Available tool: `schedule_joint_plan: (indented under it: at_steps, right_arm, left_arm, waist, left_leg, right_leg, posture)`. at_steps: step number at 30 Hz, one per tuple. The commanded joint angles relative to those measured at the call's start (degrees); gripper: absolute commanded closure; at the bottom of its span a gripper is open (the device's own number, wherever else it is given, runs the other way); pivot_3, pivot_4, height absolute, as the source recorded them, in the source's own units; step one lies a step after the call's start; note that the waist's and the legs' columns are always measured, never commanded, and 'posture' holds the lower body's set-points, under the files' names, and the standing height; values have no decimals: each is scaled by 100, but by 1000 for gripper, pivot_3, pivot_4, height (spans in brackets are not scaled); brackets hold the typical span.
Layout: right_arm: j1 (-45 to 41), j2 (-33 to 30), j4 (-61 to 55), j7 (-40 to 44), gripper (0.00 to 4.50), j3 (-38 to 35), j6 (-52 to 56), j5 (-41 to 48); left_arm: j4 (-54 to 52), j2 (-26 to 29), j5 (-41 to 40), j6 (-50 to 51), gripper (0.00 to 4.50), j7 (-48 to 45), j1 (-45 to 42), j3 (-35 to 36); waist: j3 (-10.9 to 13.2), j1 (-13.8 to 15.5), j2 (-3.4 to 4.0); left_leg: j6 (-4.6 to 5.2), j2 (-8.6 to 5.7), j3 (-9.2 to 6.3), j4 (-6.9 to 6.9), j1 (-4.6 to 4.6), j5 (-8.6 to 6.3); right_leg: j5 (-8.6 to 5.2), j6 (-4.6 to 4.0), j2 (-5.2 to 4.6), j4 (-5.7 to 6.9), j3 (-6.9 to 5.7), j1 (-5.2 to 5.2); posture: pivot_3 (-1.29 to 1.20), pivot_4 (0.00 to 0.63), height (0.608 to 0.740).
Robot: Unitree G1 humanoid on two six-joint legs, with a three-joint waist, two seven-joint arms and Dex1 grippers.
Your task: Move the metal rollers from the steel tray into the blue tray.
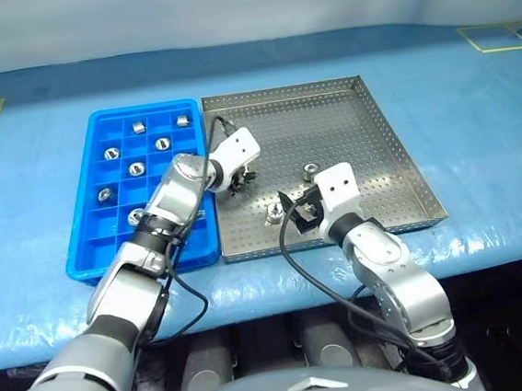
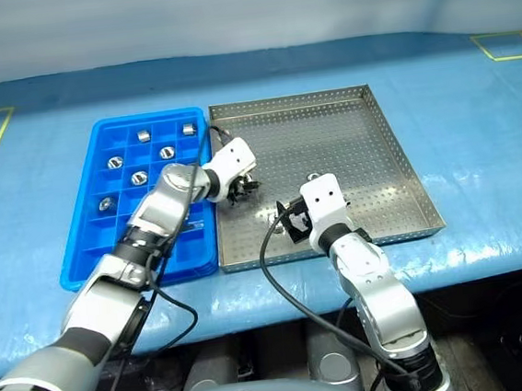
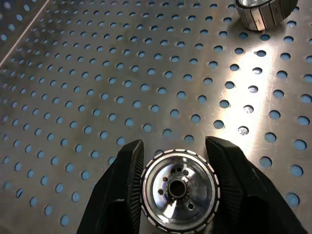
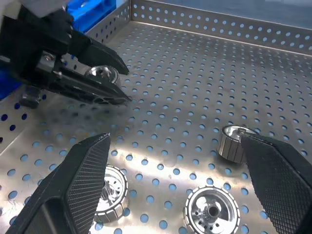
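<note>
The steel tray lies at centre right, the blue tray against its left side. My left gripper reaches over the blue tray into the steel tray. It is shut on a metal roller, one finger on each side, and the roller is held just above the perforated floor. My right gripper hangs open over the steel tray's near part. Loose rollers lie close to it, and in the right wrist view three rollers sit between and below its fingers. Several rollers sit in blue tray compartments.
Both trays rest on a blue-covered table with yellow tape marks at the far corners. A black cable loops from the right wrist past the table's front edge. The steel tray's far half is bare.
</note>
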Motion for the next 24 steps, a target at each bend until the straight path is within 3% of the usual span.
schedule_joint_plan:
  at_steps: [1, 6, 13, 18, 24]
  right_arm:
    - [-171, 55, 7, 91, 0, 126, -124, 49]
    - [-499, 113, 286, 368, 0, 441, -238, 115]
    - [-1086, 37, 751, 1049, 0, 988, -695, 216]
    - [-1326, 86, 1030, 1324, 0, 1230, -876, 236]
    - [-1350, 140, 1154, 1436, 0, 1345, -955, 239]
  left_arm:
    - [-1485, 183, -177, 408, 2775, 414, 284, 715]
    - [-3721, 479, -179, 1409, 2775, 1042, 1412, 1709]
    - [-6024, 470, 34, 2786, 2775, 1778, 3187, 2476]
    - [-6828, 409, 82, 3246, 2775, 2143, 4274, 2695]
    - [-6974, 166, 160, 3390, 2775, 2654, 4984, 2757]
  waist:
    - [0, 41, 0]
    - [2, 96, 3]
    - [6, 354, -2]
    - [8, 562, -7]
    - [8, 747, -7]
  left_leg:
    - [0, 0, 0, -1, 0, -1]
    - [-3, 0, 1, -5, 5, -2]
    - [-8, -1, -9, -2, 15, -1]
    - [-14, -1, -23, -1, 19, 1]
    - [-23, 2, -36, -1, 20, 5]
  right_leg:
    - [5, -10, -2, 0, -1, 0]
    - [5, -13, -3, -1, -2, 1]
    - [-10, 3, -4, -5, -11, 16]
    - [-31, -26, -6, -5, -25, 25]
    - [-38, -36, -7, -1, -48, 16]
  posture:
    - [-100, 150, 740]
    - [-33, 150, 740]
    - [65, 150, 740]
    - [138, 150, 740]
    - [162, 150, 740]
